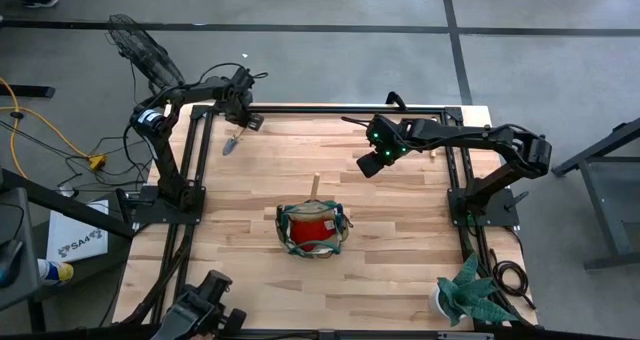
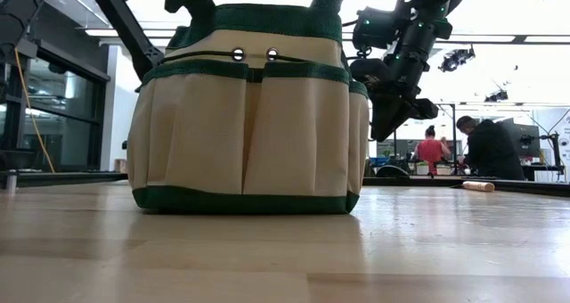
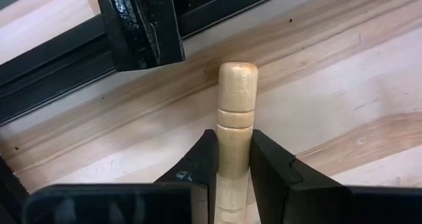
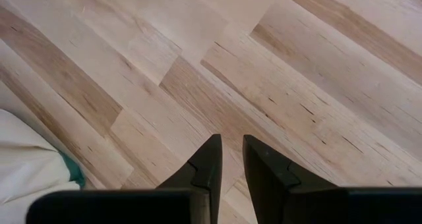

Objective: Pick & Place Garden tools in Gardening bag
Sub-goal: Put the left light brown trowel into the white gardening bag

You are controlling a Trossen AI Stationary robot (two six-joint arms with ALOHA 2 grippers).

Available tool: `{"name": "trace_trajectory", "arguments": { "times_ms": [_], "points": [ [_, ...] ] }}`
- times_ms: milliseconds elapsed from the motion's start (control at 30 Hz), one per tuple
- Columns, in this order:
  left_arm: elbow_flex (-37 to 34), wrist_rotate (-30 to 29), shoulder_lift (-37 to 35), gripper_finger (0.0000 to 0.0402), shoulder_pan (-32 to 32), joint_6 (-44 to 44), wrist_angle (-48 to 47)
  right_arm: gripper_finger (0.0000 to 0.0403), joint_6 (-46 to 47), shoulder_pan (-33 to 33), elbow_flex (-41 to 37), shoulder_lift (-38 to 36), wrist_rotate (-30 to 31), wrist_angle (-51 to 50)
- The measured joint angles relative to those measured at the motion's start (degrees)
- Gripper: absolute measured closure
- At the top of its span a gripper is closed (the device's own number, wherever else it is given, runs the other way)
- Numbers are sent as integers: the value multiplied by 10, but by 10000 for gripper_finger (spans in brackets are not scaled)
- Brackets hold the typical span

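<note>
The gardening bag [image 1: 313,229] stands near the middle of the table [image 1: 400,250], a little toward 6 o'clock in the high view. It already has things inside: something red [image 1: 316,227] shows in its mouth, and a wooden handle [image 1: 314,185] sticks out of it toward 12 o'clock. So a part of the task looks done, though I cannot count the tools in the bag.

At least one tool is still outside. A trowel [image 1: 231,143] lies at about 10 o'clock from the bag, close to the far edge of the table. The left gripper [image 1: 243,120] is on it. In the left wrist view its two fingers [image 3: 201,161] are closed on the trowel's light wooden handle [image 3: 236,118], pressing it from both sides, and the rounded end of the handle stands free beyond the fingertips. I cannot tell whether the trowel is lifted from the wood yet.

The long axis of the trowel runs roughly from 1 o'clock to 7 o'clock in the high view. The handle end is toward the far edge, under the gripper, and the grey blade points toward 7 o'clock.

The right gripper [image 1: 368,166] hangs above bare table at about 1 o'clock from the bag. Its fingers [image 4: 206,161] are nearly together and hold nothing.

What is left, in my judgement: to carry this trowel to the bag and drop it in, and to do the same with the other wooden-handled tool, which lies under the right arm.
</note>
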Motion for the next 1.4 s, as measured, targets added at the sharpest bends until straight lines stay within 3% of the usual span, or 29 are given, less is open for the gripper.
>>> {"name": "trace_trajectory", "arguments": {
  "times_ms": [200, 433, 633, 733, 867, 1033, 1200, 1400],
  "points": [
    [-6, 16, -27, 347, 0, 4, -24, 348, 0, 0, 0, 0, 0, 0],
    [-4, 49, -133, 347, -6, -18, -34, 348, 0, 0, 0, 0, 1, 0],
    [-3, 56, -263, 347, -65, -72, -50, 348, -13, 0, 0, 0, 2, 0],
    [-3, 26, -328, 347, -121, -128, -57, 348, -22, 0, 0, 0, 2, 1],
    [-3, -50, -401, 347, -225, -225, -59, 348, -35, 0, 0, 0, 2, 1],
    [-3, -194, -456, 347, -394, -349, -59, 348, -35, 0, 0, 0, 2, 5],
    [-3, -360, -460, 347, -586, -450, -59, 348, -55, 0, 0, 0, 40, 26],
    [-2, -565, -430, 347, -767, -540, -30, 348, -65, 0, 0, 0, 67, 32]
  ]
}}
